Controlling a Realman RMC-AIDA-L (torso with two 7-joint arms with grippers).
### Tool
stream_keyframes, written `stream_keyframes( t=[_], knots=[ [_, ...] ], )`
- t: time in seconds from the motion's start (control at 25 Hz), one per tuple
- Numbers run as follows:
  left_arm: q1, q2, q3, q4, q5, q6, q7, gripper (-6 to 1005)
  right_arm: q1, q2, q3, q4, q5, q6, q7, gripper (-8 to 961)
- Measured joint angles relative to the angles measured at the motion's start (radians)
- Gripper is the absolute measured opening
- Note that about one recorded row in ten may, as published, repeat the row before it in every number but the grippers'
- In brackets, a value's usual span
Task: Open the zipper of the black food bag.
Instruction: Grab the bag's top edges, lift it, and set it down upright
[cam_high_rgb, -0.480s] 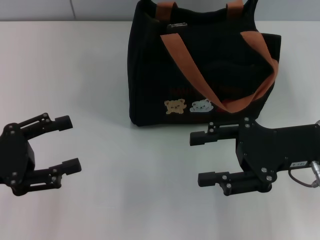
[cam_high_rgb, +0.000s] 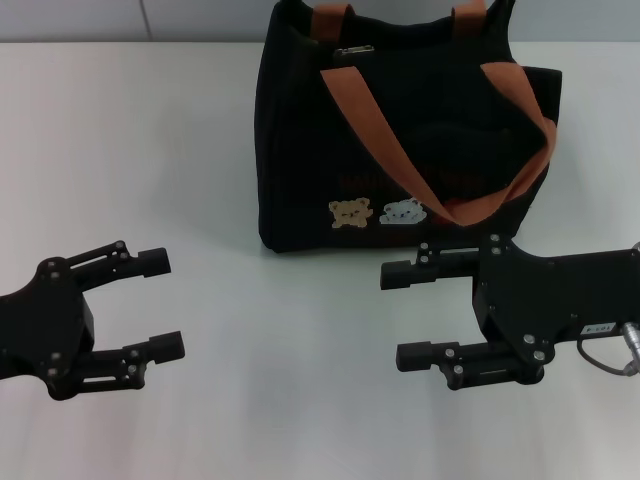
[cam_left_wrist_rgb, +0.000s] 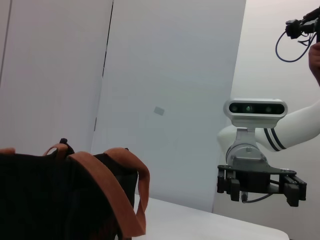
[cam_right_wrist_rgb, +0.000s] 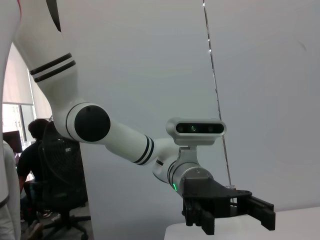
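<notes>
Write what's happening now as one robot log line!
left gripper: open, low-left of black food bag | right gripper: open, before bag | zipper: untouched

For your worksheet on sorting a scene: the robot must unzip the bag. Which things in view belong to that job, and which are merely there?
Belongs to the job:
black food bag
zipper, its silver pull at the bag's top edge
left gripper, open, clear of the bag
right gripper, open, in front of the bag

Merely there:
white table

Left gripper (cam_high_rgb: 168, 304) and right gripper (cam_high_rgb: 390, 315) hover low (jaws spread wide).
</notes>
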Motion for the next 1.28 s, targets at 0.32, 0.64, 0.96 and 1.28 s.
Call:
stream_keyframes(
  t=[0.32, 0.64, 0.96, 1.28],
  knots=[
    [-0.003, -0.038, -0.079, -0.006, -0.002, -0.055, 0.009, 852, -0.020, 0.003, 0.057, 0.001, 0.001, 0.021, -0.008, 671],
    [-0.127, -0.101, -0.175, -0.175, -0.016, -0.278, 0.106, 835, -0.095, 0.003, 0.267, 0.004, 0.001, 0.105, -0.009, 671],
    [-0.286, -0.111, -0.204, -0.371, -0.055, -0.540, 0.234, 818, -0.157, 0.001, 0.563, 0.090, 0.002, 0.127, -0.075, 671],
    [-0.330, -0.112, -0.210, -0.433, -0.077, -0.593, 0.339, 743, -0.172, 0.004, 0.580, 0.096, 0.002, 0.132, -0.083, 671]
  ],
)
